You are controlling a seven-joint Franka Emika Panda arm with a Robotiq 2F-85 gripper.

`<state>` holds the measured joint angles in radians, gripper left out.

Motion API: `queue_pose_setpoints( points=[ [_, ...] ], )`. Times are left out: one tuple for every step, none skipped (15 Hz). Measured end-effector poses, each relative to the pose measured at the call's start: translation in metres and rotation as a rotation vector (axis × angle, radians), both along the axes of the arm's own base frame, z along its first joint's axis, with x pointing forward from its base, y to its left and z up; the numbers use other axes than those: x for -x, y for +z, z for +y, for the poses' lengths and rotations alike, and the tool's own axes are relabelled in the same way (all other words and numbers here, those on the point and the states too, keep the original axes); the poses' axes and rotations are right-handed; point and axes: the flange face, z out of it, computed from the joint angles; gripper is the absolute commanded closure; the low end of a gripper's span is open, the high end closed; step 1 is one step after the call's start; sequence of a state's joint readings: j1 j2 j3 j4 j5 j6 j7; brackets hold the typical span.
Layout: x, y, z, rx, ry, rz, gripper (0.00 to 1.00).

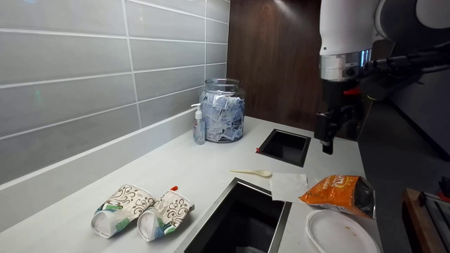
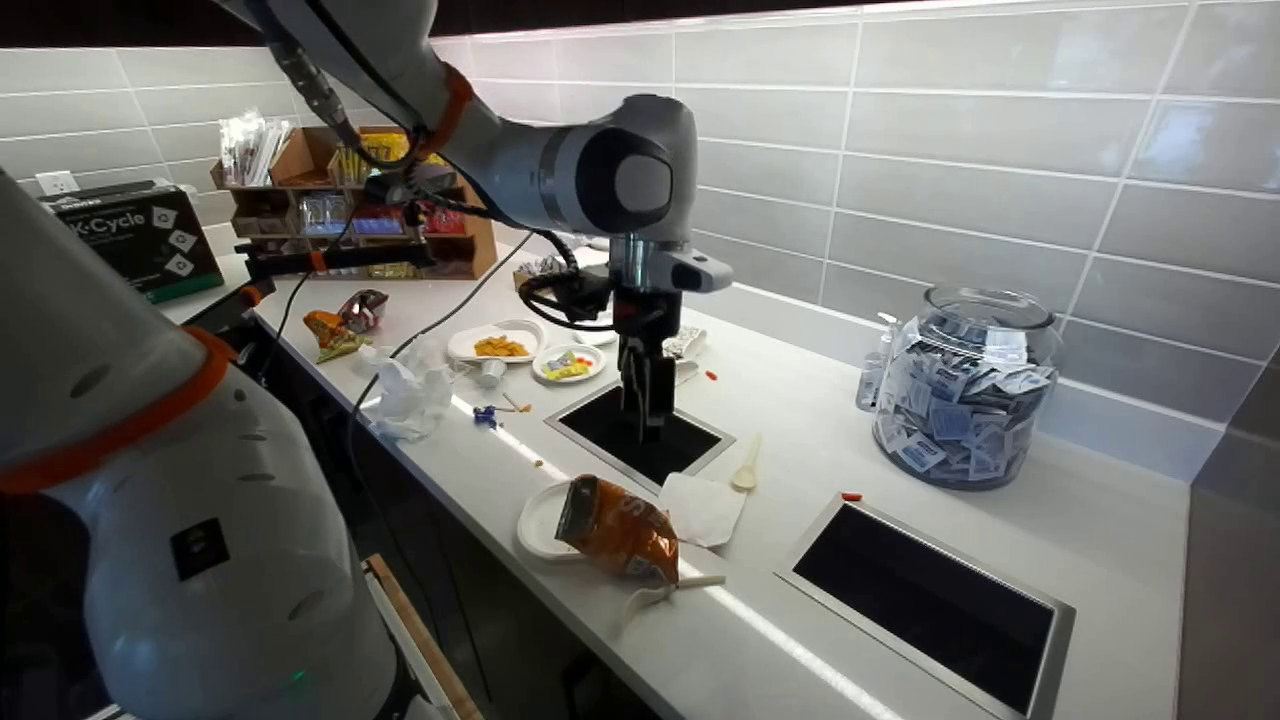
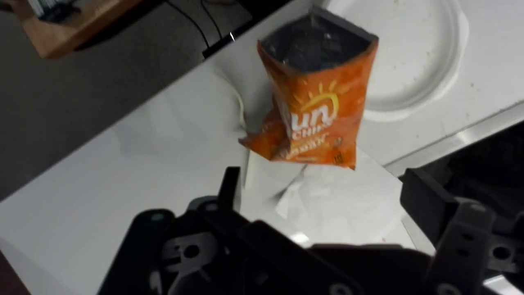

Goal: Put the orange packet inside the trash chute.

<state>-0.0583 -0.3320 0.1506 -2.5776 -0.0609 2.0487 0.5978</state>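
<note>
Nearest the camera in the wrist view is the hand (image 3: 323, 186), spread wide and pinching nothing. Past it the orange packet (image 3: 327, 110) rests near the robot-side edge of the counter (image 3: 135, 172), mouth gaping toward that edge, lower end over a white napkin (image 3: 344, 205). Closing too deep could drag the napkin along, and an uneven approach could nudge the packet off that edge.

In an exterior view, what I take for the trash chute (image 1: 246, 214) lies inward of the packet, toward the counter's tiled edge. A second opening (image 1: 286, 147) sits closer to the wood-panelled edge; with no label that I can read, a drop into the wrong one is possible. The gaping mouth might also snag on the rim.

In an exterior view, the robot arm (image 2: 230, 560) stands closest, and the hand hangs well above the counter, apart from the packet. The packet overlaps a plate (image 2: 540, 522), touching or not I cannot tell; its creased foil looks slippery, so an off-centre pinch could let it slide out or tip any leftovers onto the counter
</note>
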Motion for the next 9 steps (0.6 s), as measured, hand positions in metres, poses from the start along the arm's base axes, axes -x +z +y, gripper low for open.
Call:
queue_pose_setpoints(
  points=[
    [0.008,-0.009,-0.006,-0.015,-0.030,0.048,0.00],
    [0.017,-0.018,-0.012,-0.030,-0.058,0.095,0.00],
    [0.024,-0.028,-0.016,-0.045,-0.080,0.134,0.00],
    [0.030,-0.038,-0.019,-0.064,-0.097,0.161,0.00],
    [0.035,-0.047,-0.021,-0.088,-0.112,0.183,0.00],
    [0.038,-0.056,-0.023,-0.114,-0.124,0.196,0.00],
    [0.040,-0.064,-0.023,-0.137,-0.134,0.200,0.00],
    [0.041,-0.071,-0.023,-0.161,-0.144,0.199,0.00],
    [0.041,-0.077,-0.023,-0.185,-0.151,0.194,0.00]
  ],
)
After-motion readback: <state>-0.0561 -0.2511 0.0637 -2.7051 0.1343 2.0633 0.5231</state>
